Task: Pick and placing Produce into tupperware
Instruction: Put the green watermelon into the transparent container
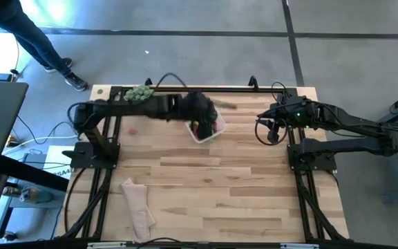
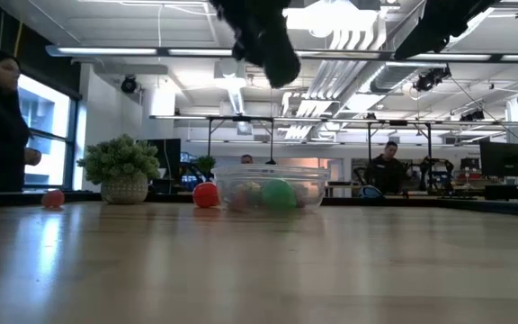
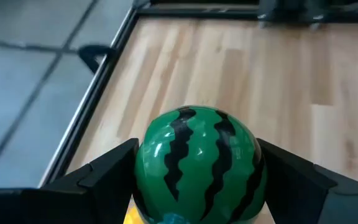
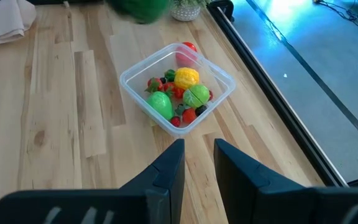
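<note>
Filling the near part of the left wrist view, a striped green watermelon ball is sitting between the left gripper's two dark fingers, which are spread wide and pressing against either side of it. Bare wood planks of the table are showing beyond the ball, so it is being carried above the surface, not resting on it.

Seen from above, the left arm is reaching across the far part of the table from the left, and its gripper is hanging right over the tupperware, hiding much of it. The coming move, as I judge it, is turning on this one relation: the clear square container is lying almost straight beneath the held ball, perhaps slightly toward the right arm's side, so lowering and letting go looks like the need, not travelling sideways. How high the ball is riding above the rim I cannot tell, though the level view shows the dark gripper well above the container.

From the right wrist view, the tupperware is already holding several pieces of produce, yellow, green and red, with tiny dark berries among them. One red piece is lying on the table just beside the container.

Over at its own side, the right gripper is waiting, fingers narrowly parted and gripping nothing, pointing toward the tupperware. Clearly the left gripper is the nearer of the two.
</note>
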`<state>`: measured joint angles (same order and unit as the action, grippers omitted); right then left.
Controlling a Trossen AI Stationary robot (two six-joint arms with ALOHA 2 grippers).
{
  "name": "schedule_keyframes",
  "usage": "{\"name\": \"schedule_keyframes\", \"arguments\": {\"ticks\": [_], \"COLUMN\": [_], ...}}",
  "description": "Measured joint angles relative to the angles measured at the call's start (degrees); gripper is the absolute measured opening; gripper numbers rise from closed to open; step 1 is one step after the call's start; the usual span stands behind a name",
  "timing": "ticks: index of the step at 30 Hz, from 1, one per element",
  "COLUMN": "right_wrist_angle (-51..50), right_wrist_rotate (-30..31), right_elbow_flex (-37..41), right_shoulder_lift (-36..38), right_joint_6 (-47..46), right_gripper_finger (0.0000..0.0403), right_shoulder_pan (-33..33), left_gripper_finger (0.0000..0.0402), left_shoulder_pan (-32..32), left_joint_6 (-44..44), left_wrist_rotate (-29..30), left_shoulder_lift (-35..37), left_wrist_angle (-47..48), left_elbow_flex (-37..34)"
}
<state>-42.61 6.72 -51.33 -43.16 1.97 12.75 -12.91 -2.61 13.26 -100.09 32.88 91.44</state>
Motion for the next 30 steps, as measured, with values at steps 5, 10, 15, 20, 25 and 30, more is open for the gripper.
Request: {"name": "schedule_keyframes", "arguments": {"ticks": [5, 10, 15, 20, 25, 30], "right_wrist_angle": [0.0, 0.0, 0.0, 0.0, 0.0, 0.0], "right_wrist_rotate": [0.0, 0.0, 0.0, 0.0, 0.0, 0.0], "right_elbow_flex": [0.0, 0.0, 0.0, 0.0, 0.0, 0.0], "right_shoulder_lift": [0.0, 0.0, 0.0, 0.0, 0.0, 0.0], "right_joint_6": [0.0, 0.0, 0.0, 0.0, 0.0, 0.0], "right_gripper_finger": [0.0076, 0.0076, 0.0076, 0.0076, 0.0076, 0.0076], "right_shoulder_pan": [0.0, 0.0, 0.0, 0.0, 0.0, 0.0], "left_gripper_finger": [0.0286, 0.0283, 0.0286, 0.0286, 0.0286, 0.0287], "left_shoulder_pan": [-8.3, -14.6, -17.2, -17.5, -16.3, -14.8], "left_joint_6": [1.4, 2.8, 4.4, 4.4, 4.3, 3.9], "left_wrist_rotate": [-7.2, -12.7, -18.2, -19.5, -19.8, -19.8], "left_shoulder_lift": [-0.4, -0.4, -0.4, -0.4, -1.0, -3.8], "left_wrist_angle": [0.3, -3.1, -14.0, -20.0, -21.3, -21.9], "left_elbow_flex": [-2.7, -8.9, -17.6, -22.6, -24.5, -24.6]}}
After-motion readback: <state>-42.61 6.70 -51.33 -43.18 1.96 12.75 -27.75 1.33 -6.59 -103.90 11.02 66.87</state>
